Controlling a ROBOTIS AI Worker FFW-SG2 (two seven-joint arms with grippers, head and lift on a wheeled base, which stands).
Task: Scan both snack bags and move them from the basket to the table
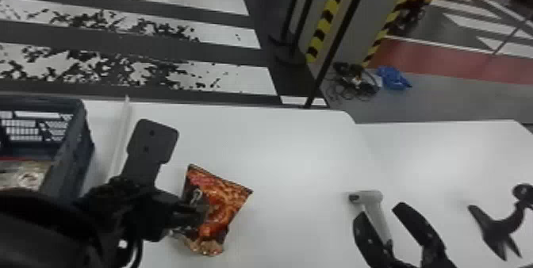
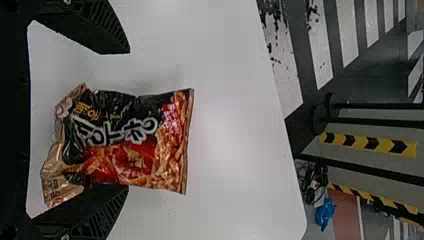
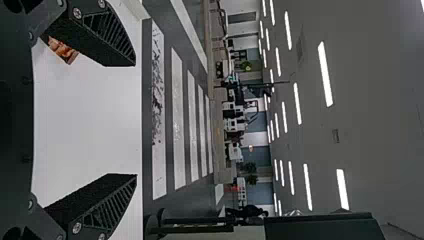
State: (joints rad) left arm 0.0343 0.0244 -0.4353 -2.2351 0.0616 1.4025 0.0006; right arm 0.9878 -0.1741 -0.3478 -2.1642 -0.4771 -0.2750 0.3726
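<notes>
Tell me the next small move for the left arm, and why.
Probably lift the left gripper clear of the snack bag: its jaws stand apart over it, the snack bag lies on the table, and another packet is in the basket. I can't tell whether the first was scanned.

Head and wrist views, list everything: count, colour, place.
snack bag: one, orange-black, table, left of centre
basket: one, dark blue, left
basket contents: count unclear, silvery, inside
tabletop: count unclear, white, in front
scanner: one, grey, table's right
stand: one, black, far right
plastic bag: one, blue, floor behind
cables: several, black, beside it
ceiling lights: many, white, overhead
floor stripes: many, white, behind
hazard strips: several, yellow-black, behind
left gripper: one, black, at snack bag
right gripper: one, black, beside scanner
</notes>
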